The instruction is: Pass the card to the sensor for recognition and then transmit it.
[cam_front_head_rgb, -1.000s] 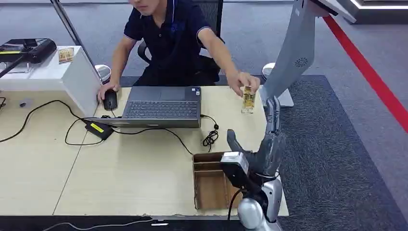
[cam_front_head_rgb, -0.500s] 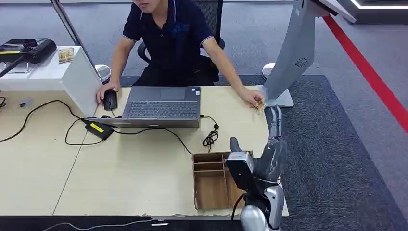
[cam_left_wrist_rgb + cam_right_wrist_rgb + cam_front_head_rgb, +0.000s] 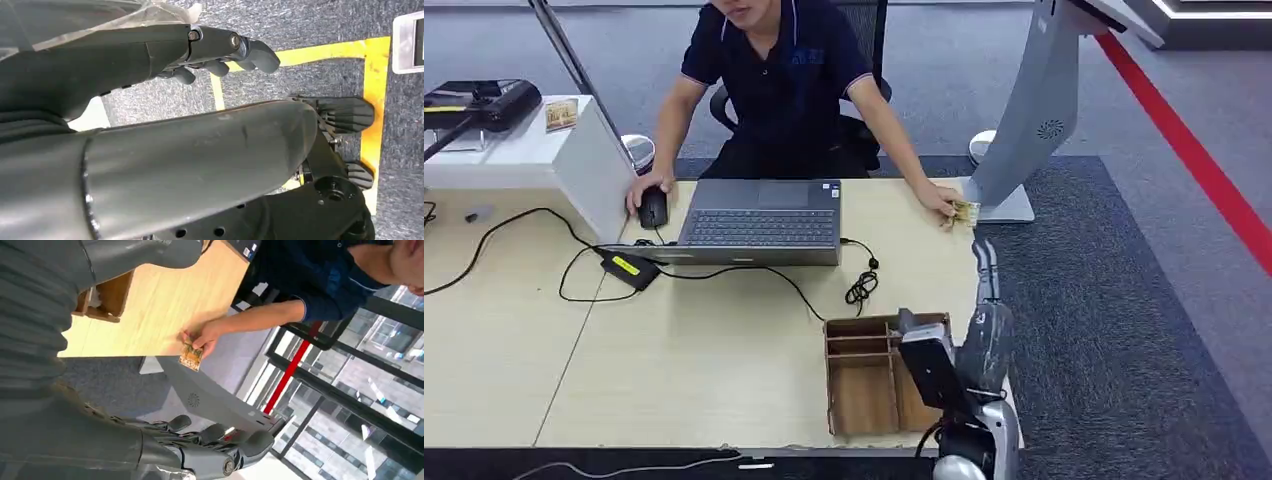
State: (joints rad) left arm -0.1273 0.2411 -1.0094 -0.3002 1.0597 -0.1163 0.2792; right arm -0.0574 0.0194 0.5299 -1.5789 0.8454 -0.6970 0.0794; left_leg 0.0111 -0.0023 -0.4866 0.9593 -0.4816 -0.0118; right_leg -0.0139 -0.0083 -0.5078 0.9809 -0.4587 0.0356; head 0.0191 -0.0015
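Note:
A person [image 3: 784, 80] seated across the table pinches a small yellow patterned card [image 3: 962, 212] at the table's far right edge, beside the base of a grey stand [image 3: 1036, 110]. The right wrist view shows the card [image 3: 190, 356] in the person's fingers, well apart from my hand. My right hand [image 3: 984, 300] is raised over the table's right edge, fingers stretched toward the card, holding nothing; its fingers [image 3: 210, 447] are spread. My left hand [image 3: 220, 47] hangs over the carpeted floor with nothing in it, fingers loosely extended.
An open wooden divided box [image 3: 869, 375] sits at the near right of the wooden table [image 3: 704, 370], just left of my right arm. A laptop [image 3: 759, 222], a mouse [image 3: 653, 208] under the person's other hand, a power brick [image 3: 629, 268] and cables lie further back. White boxes stand far left.
The person lowered the card from upright above the table to its far right edge. My right hand sank slightly.

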